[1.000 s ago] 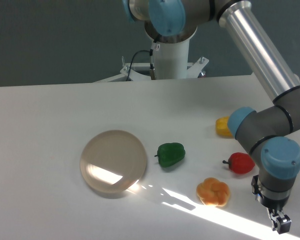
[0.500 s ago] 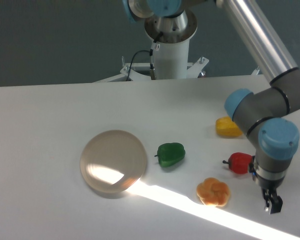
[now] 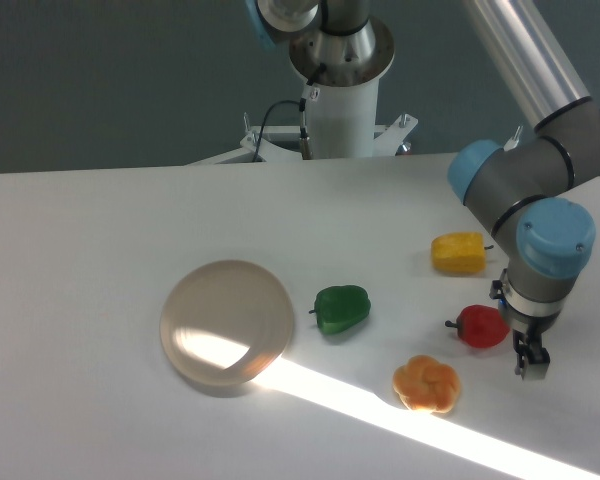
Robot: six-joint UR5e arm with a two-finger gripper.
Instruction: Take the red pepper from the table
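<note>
Three peppers and a bread roll lay on the bench (image 3: 80,230): one red pepper (image 3: 481,326), one green (image 3: 341,308), one yellow (image 3: 458,252). The tool (image 3: 531,364) hung at the red pepper's 4 o'clock; I could not tell if it was open.

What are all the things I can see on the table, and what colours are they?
red pepper: one, glossy red, right side of the table, lying beside the gripper
green pepper: one, green, near the middle
bread roll: one, golden-brown and knotted, at the front, below the red one
yellow pepper: one, yellow, right side, behind the red one
plate: one, round, beige, left of the green pepper
table: one, white
arm: one, silver and grey with blue caps, on the right
gripper: one, dark, pointing down, right of the red pepper
</note>
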